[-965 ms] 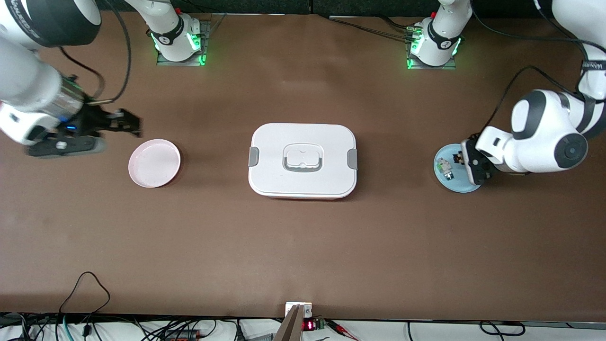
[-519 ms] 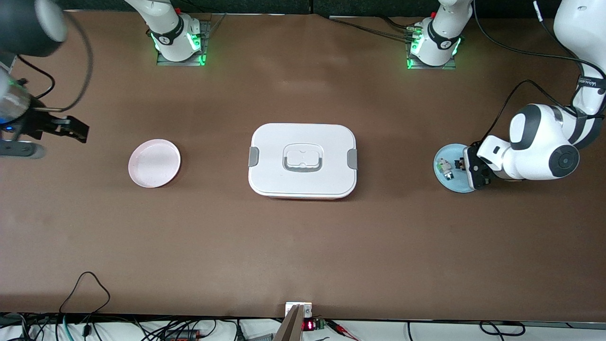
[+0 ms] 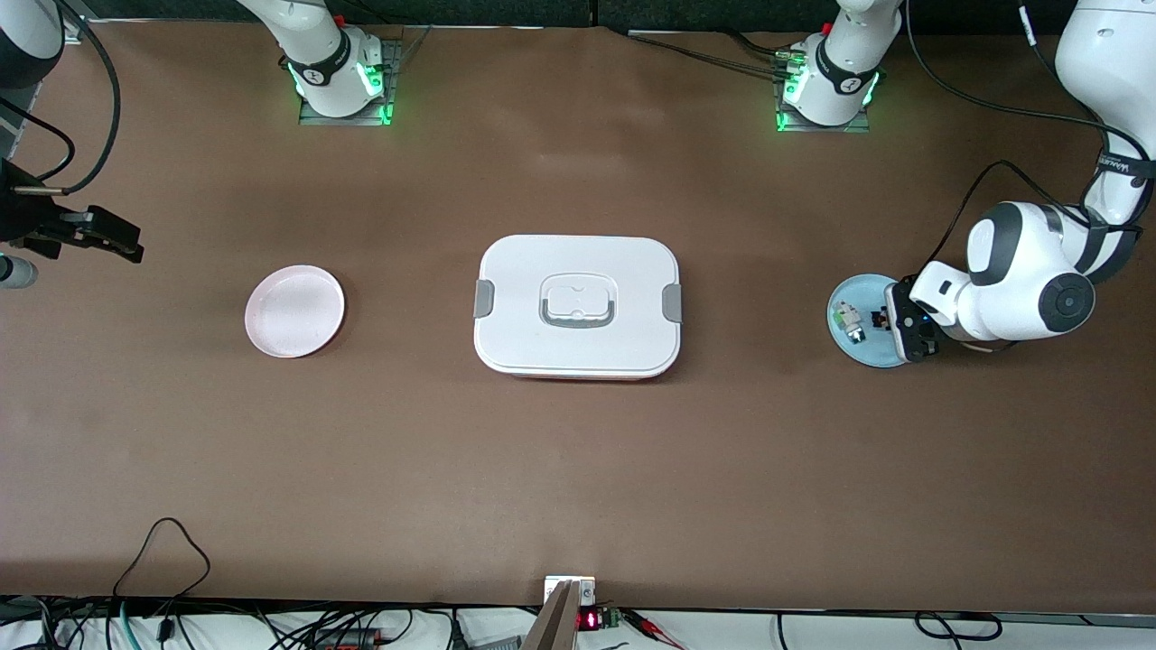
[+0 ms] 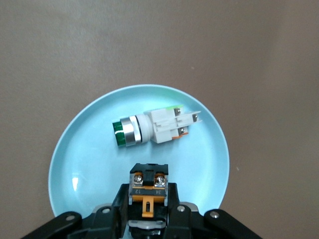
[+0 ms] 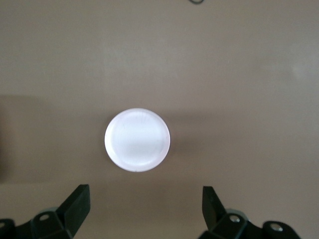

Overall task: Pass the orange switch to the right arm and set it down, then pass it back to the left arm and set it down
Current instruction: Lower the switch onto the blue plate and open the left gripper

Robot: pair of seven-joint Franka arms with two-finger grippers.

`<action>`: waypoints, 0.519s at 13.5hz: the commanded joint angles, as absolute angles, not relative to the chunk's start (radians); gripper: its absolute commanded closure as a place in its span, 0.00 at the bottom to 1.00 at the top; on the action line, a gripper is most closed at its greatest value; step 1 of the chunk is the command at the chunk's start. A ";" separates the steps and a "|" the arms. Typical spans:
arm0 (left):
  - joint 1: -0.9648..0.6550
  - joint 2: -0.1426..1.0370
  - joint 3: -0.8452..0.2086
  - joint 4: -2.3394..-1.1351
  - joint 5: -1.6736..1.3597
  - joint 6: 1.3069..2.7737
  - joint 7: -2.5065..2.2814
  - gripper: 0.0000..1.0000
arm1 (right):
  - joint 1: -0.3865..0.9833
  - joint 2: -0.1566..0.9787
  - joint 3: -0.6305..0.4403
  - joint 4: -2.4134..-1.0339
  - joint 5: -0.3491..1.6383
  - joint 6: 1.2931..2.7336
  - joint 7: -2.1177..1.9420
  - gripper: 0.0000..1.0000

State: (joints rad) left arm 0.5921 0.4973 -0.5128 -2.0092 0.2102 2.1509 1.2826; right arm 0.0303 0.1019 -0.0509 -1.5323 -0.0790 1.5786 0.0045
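Box [image 3: 577, 307] at table ctr, lid on. Orange switch [image 4: 147, 195] just over blue plate [image 3: 843, 343] at box's 3 o'clock, beside green switch [image 4: 152, 126]; left gripper [image 4: 148, 217] clamped on it. Right gripper [image 5: 144, 201] spread wide, up at 9 o'clock, pink plate [image 3: 294, 311] below.

My left gripper [image 4: 147, 219] sits over the plate's [image 4: 89, 149] edge, astride the orange switch [image 4: 148, 191]; the other component [image 4: 154, 127] lies just past it, the box [image 3: 578, 305] toward mid-table.

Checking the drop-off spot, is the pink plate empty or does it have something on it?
Empty: the pink plate shows a bare surface in the front and right wrist views, with one component on the blue plate and the other held over it.
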 commanded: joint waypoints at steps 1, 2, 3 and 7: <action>0.609 0.526 -0.511 -2.016 0.244 2.183 1.299 0.83 | 0.034 0.028 -0.058 -1.604 -0.075 1.558 0.061 0.00; 0.609 0.538 -0.509 -2.016 0.244 2.184 1.299 0.82 | 0.034 0.014 -0.058 -1.608 -0.075 1.560 0.060 0.00; 0.611 0.545 -0.505 -2.016 0.244 2.195 1.299 0.76 | 0.034 0.011 -0.058 -1.611 -0.075 1.568 0.049 0.00; 0.609 0.545 -0.508 -2.011 0.236 2.183 1.279 0.00 | 0.032 -0.006 -0.061 -1.652 -0.071 1.648 -0.015 0.00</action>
